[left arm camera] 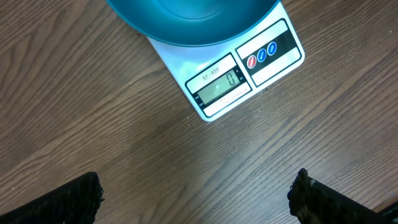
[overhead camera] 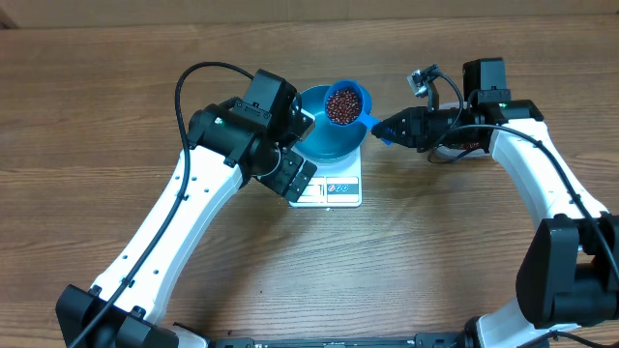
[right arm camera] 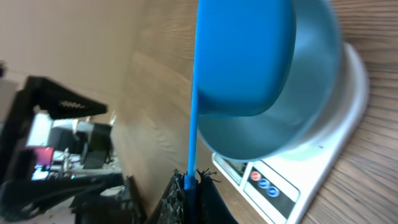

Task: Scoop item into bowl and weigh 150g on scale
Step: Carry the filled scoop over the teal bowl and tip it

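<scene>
Just ahead of right tool (overhead camera: 383, 128), clenched on scoop handle (overhead camera: 370, 123): beans (overhead camera: 341, 104) above bowl (overhead camera: 324, 147); left tool (overhead camera: 298, 177) released.

1 bowl (overhead camera: 322, 145), 1 scale (overhead camera: 334, 189), 1 scoop (overhead camera: 368, 116)

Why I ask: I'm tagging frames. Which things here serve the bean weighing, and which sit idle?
In use: red-brown beans, blue scoop, blue bowl, white kitchen scale, right gripper shut on the scoop handle.
Idle: left gripper, open beside the scale; wooden table.

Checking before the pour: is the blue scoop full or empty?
Full. In the overhead view the scoop, mouth up above the bowl, is filled with dark red-brown beans.
</scene>
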